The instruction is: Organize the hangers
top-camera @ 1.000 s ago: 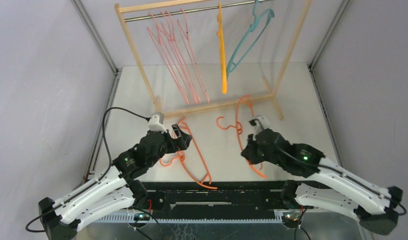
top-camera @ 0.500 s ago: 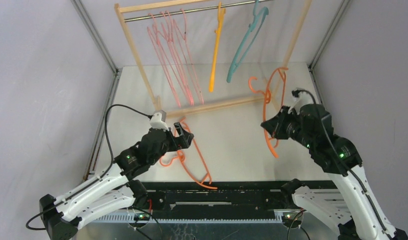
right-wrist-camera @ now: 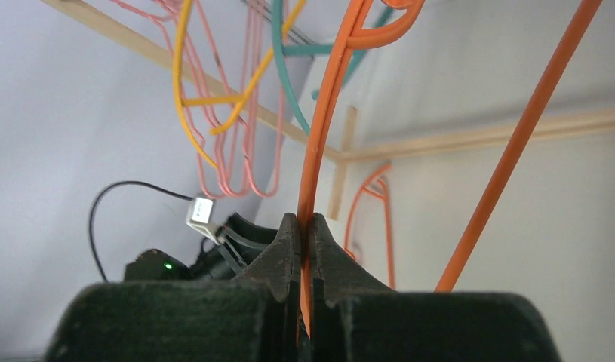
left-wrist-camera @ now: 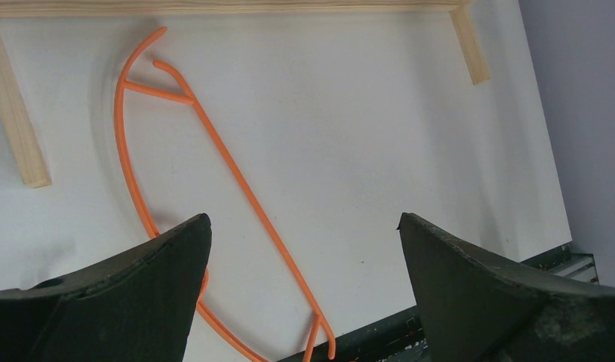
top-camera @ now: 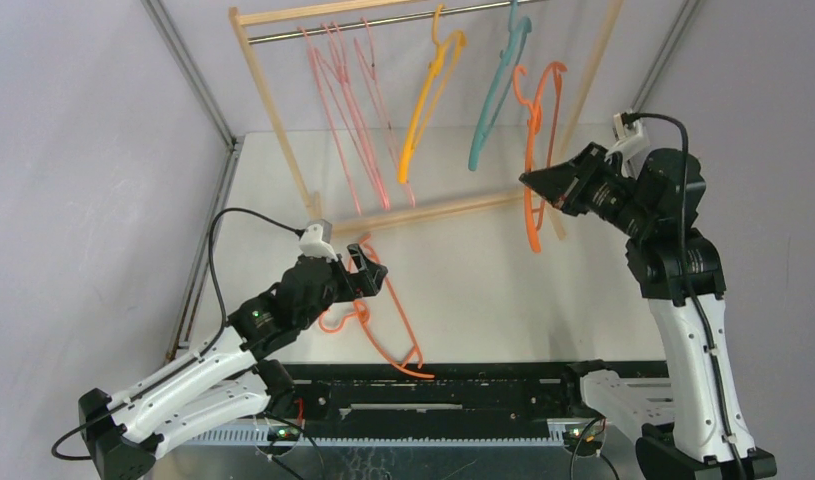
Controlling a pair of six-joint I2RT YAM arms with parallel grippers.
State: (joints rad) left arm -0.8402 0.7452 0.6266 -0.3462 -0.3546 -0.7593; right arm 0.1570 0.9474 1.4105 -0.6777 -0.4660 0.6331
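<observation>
My right gripper (top-camera: 528, 181) (right-wrist-camera: 304, 220) is shut on an orange hanger (top-camera: 531, 160) (right-wrist-camera: 319, 151) and holds it high, its hook close under the rack's rod (top-camera: 383, 22), to the right of the teal hanger (top-camera: 493, 100). A yellow-orange hanger (top-camera: 423, 105) and several pale pink hangers (top-camera: 348, 110) hang on the rod further left. Another orange hanger (top-camera: 388, 315) (left-wrist-camera: 236, 181) lies flat on the table. My left gripper (top-camera: 368, 270) (left-wrist-camera: 304, 226) is open well above it, jaws wide apart, holding nothing.
The tall wooden-framed rack (top-camera: 273, 120) stands at the back of the white table (top-camera: 463, 280), its bottom bar (top-camera: 433, 210) across the middle. Grey walls close both sides. A black rail (top-camera: 433, 385) runs along the near edge.
My right arm has lifted the orange hanger from near the rack's right foot up toward the rod. The yellow-orange and teal hangers have swung. The left arm has not moved.
</observation>
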